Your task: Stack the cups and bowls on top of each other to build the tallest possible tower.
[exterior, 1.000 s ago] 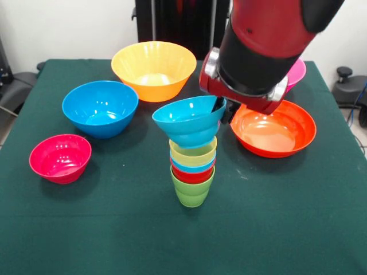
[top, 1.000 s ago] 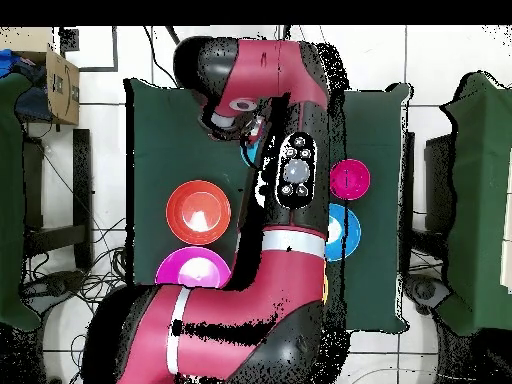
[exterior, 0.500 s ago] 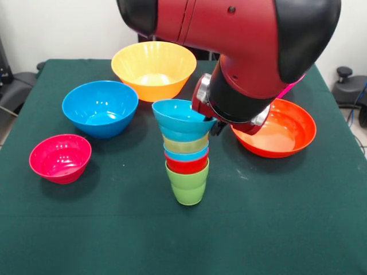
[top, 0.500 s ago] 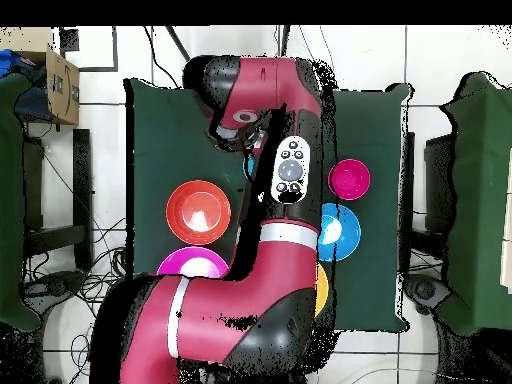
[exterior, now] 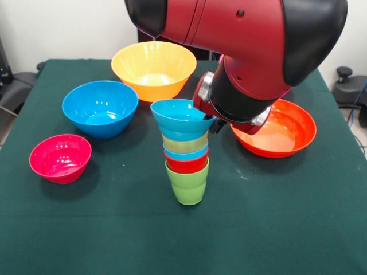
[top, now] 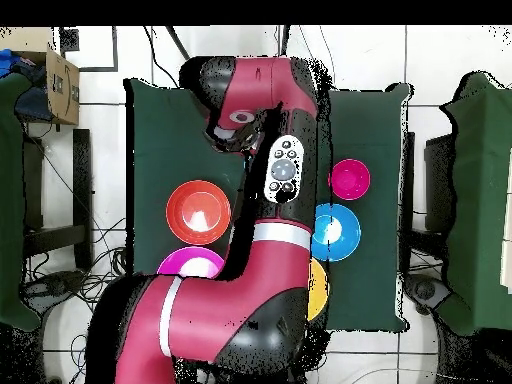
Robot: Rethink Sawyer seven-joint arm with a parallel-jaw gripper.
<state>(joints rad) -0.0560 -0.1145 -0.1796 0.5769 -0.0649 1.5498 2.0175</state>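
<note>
- The gripper (exterior: 213, 123) is seen just beside the rim of the small light blue bowl (exterior: 180, 116), on the side toward the red-orange bowl; its tips are mostly hidden by the wrist, so whether the rim is clasped or let go cannot be told.
- That bowl sits on top of the tower (exterior: 186, 152), above the yellow, light blue, red and lime green cups.
- Four cups and one bowl are judged stacked.
- Five bowls are left on the table (exterior: 287, 229): the red-orange bowl (exterior: 284, 134), the pink bowl (top: 190, 265), the yellow-orange bowl (exterior: 153, 69), the medium blue bowl (exterior: 100, 107) and the magenta bowl (exterior: 60, 158).
</note>
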